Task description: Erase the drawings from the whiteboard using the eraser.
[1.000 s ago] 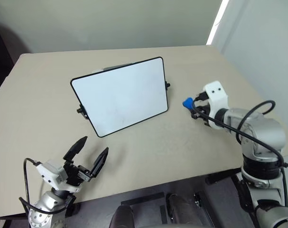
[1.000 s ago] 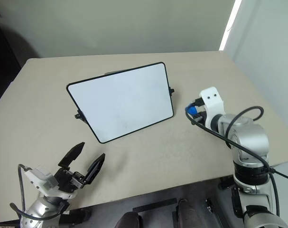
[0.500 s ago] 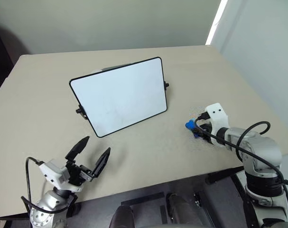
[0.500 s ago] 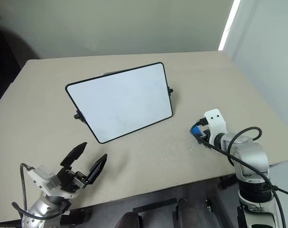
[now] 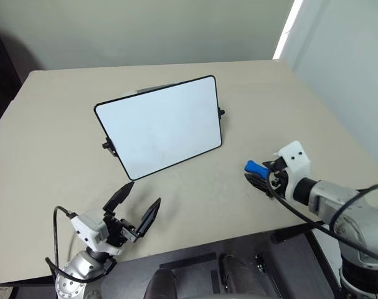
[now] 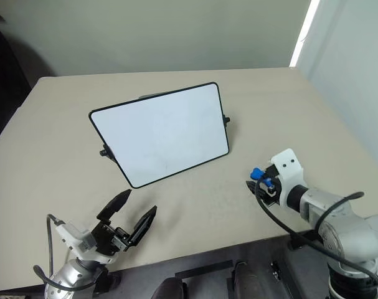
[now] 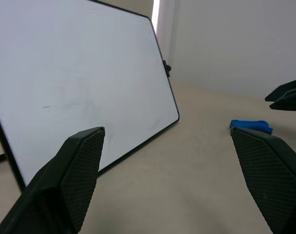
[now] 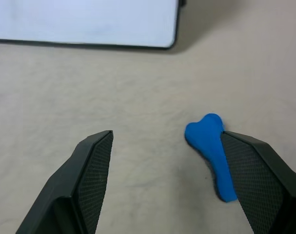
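On the beige worktop (image 5: 45, 124) at about four o'clock from the whiteboard (image 5: 160, 126), you have the eraser (image 5: 256, 167) lying flat and free, a bright blue block just beside one finger of your right end effector (image 8: 167, 180), which stands spread wide and grips nothing. Your whiteboard leans tilted back near the middle of the worktop, well apart from the eraser; its white face looks wiped, with only a faint trace that you cannot make out as drawings. At about seven o'clock from the whiteboard, your left end effector (image 5: 134, 207) hovers with its fingers parted and empty, pointing toward the board.
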### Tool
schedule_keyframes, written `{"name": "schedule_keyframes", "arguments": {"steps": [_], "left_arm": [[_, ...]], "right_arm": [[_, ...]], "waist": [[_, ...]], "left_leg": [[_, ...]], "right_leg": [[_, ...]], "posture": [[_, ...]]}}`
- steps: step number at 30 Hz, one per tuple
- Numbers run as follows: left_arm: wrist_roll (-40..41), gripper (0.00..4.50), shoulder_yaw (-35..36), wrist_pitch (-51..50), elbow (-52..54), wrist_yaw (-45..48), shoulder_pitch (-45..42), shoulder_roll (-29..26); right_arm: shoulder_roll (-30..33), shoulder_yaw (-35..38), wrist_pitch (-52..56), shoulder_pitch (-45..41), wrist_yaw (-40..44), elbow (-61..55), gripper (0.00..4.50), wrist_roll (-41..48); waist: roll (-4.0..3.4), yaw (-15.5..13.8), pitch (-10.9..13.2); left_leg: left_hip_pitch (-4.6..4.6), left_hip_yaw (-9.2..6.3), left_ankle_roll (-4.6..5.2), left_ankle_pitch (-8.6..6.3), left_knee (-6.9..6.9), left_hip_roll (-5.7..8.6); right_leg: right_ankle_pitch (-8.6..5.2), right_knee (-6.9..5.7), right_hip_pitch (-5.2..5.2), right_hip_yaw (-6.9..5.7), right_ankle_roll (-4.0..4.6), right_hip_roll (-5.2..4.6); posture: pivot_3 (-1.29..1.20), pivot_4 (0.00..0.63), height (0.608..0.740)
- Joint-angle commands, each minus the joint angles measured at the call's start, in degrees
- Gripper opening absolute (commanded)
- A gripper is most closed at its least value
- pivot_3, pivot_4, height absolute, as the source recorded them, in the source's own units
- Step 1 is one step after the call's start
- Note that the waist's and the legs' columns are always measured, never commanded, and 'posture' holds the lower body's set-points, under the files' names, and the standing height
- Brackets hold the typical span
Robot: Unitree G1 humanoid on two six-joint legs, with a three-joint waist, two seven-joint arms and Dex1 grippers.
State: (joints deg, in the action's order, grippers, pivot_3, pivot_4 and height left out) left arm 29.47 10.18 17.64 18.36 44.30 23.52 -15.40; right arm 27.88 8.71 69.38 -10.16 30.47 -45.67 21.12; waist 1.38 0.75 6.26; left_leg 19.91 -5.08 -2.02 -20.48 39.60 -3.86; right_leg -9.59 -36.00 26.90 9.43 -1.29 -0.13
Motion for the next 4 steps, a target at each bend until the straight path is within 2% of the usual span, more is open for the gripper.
{"name": "schedule_keyframes", "arguments": {"steps": [1, 4], "left_arm": [[-0.25, 4.5, -0.8, 0.89, 2.79, -0.39, 0.72, 0.07], [0.2, 4.5, -0.91, 0.49, 2.89, -0.33, 0.82, -0.3]], "right_arm": [[0.56, 1.46, -3.5, 0.09, 0.33, -2.92, 3.71, 2.14], [1.09, 0.75, -4.2, -0.79, -1.45, -1.51, 3.71, 1.66]], "waist": [[0.0, 0.15, 0.0], [0.0, 0.14, 0.0]], "left_leg": [[-0.02, 0.0, 0.0, 0.0, 0.0, 0.0], [-0.07, 0.0, 0.01, 0.01, 0.05, 0.0]], "right_leg": [[0.0, -0.01, -0.01, 0.0, 0.0, 0.0], [0.0, -0.01, -0.08, 0.01, 0.0, 0.0]], "posture": [[0.0, 0.15, 0.74], [0.0, 0.15, 0.74]]}}
